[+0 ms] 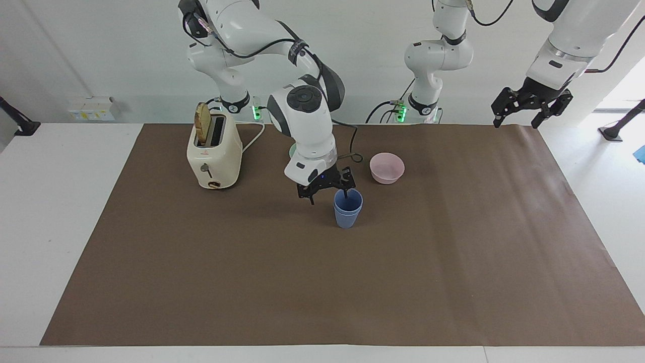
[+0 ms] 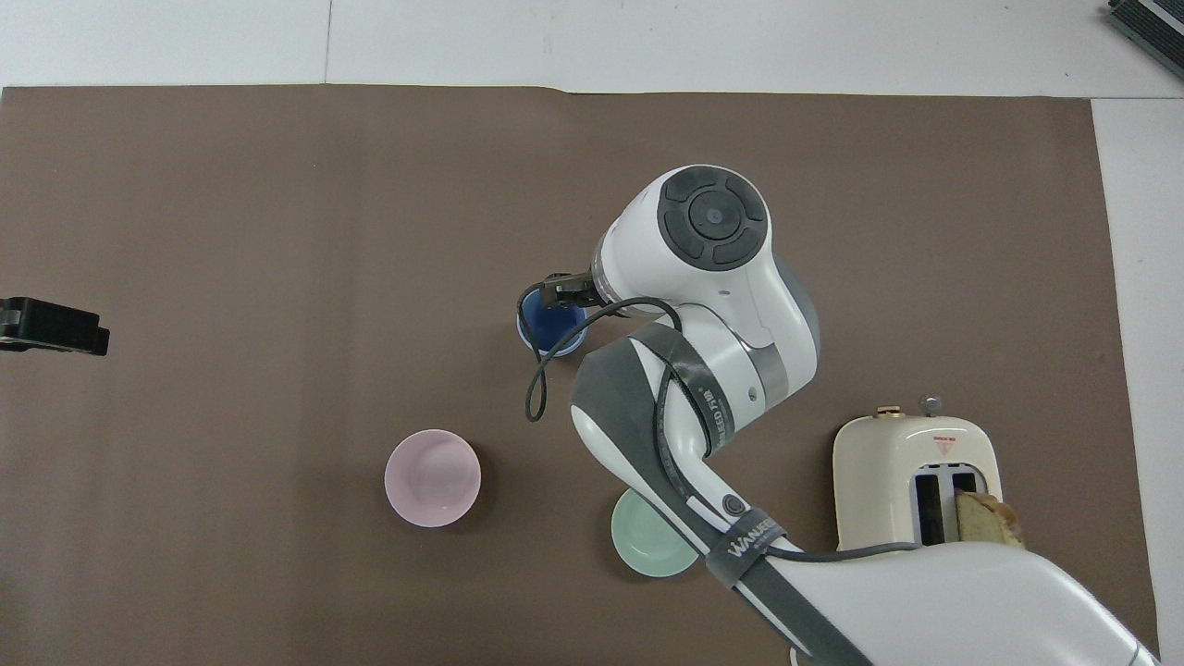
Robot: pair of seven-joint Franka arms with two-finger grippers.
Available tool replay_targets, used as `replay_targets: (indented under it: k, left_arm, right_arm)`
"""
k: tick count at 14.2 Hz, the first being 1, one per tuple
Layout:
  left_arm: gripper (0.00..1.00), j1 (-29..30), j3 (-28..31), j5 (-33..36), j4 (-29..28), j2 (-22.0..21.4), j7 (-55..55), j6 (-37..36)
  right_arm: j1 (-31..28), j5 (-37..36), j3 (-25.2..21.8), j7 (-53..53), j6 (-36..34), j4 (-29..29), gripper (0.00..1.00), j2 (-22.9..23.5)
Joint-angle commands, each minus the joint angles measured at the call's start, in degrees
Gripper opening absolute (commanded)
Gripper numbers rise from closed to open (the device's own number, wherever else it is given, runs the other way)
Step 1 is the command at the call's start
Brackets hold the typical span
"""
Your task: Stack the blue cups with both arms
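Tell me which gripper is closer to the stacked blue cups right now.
Right. The right gripper hangs open right over the blue cups, one finger inside the rim. The left gripper waits, open, above the mat's corner at its own end.

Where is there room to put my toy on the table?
The brown mat is bare from the cups out to the edge farthest from the robots. Crowded: nearer the robots stand the toaster, green bowl and pink bowl, and the right hand hangs open over the cups.
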Motion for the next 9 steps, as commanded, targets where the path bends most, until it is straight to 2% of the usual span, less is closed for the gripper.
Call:
replay_targets:
  k: [1, 3, 9]
  left_arm:
    - [1.00, -0.4, 0.5, -0.6, 0.4, -0.1, 0.5, -1.0]
    - [1.00, -0.4, 0.5, -0.6, 0.4, -0.1, 0.5, -1.0]
    - [1.00, -0.4, 0.5, -0.6, 0.4, -0.1, 0.5, -1.0]
  right_arm:
    - [-1.5, -2.7, -0.1, 0.2, -4.3, 1.1, 1.00, -1.7]
    - [-4.7, -3.5, -0.2, -0.2, -8.4, 3.2, 1.00, -3.2]
    - [-10.3, -5.2, -0.3, -4.0, -14.6, 3.3, 1.00, -9.0]
